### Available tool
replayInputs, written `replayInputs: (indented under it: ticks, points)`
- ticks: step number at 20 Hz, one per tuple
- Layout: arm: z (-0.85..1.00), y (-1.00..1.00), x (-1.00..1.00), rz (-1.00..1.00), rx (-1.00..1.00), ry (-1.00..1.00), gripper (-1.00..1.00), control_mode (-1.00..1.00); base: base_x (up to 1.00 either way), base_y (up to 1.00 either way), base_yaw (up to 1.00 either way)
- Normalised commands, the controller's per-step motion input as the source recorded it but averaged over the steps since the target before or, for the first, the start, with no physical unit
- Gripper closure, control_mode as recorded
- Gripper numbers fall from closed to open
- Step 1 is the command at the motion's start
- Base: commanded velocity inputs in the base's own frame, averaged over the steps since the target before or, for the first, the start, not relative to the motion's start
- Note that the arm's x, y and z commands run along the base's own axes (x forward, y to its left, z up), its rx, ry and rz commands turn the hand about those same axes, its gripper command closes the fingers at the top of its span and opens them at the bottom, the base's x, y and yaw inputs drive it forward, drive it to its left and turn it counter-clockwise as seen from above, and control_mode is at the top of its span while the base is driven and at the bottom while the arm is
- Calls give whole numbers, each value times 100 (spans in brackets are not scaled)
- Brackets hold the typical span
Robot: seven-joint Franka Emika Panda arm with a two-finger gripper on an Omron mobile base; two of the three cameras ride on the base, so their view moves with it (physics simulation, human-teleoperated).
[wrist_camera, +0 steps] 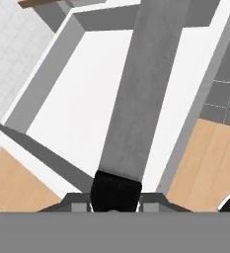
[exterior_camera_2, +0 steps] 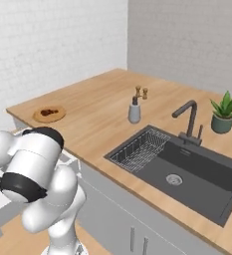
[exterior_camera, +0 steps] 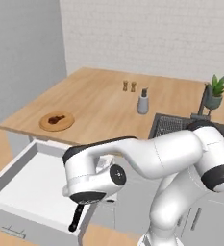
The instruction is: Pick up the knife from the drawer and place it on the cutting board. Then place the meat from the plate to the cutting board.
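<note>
1. Your tool [exterior_camera: 87,201] hangs above the open drawer [exterior_camera: 22,185], near its right wall; it is clamped tight on the knife [exterior_camera: 75,218], whose black handle hangs down below the tool in the left base view
2. In the hand view the knife's grey blade runs away from the jaws over the drawer's white floor, with the black handle pinched between them; a grip near the handle probably keeps the blade clear of the fingers
3. The plate [exterior_camera: 56,121] sits near the front left corner of the tabletop [exterior_camera: 108,101], carrying the meat [exterior_camera: 56,119]; that step is not yet done
4. The cutting board cannot be made out, so you should locate it before carrying the knife across
5. A soap dispenser [exterior_camera: 143,102] stands mid-tabletop, by the sink [exterior_camera_2: 187,174]
</note>
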Motion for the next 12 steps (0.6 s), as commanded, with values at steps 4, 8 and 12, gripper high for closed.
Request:
replayInputs:
  ticks: [4,8,12]
  points:
    - [0,0,0,0,0,0,100,100,-100,-5,-21]
    - [0,0,0,0,0,0,100,100,-74,-35,-31]
    - [0,0,0,0,0,0,100,100,-19,-61,-43]
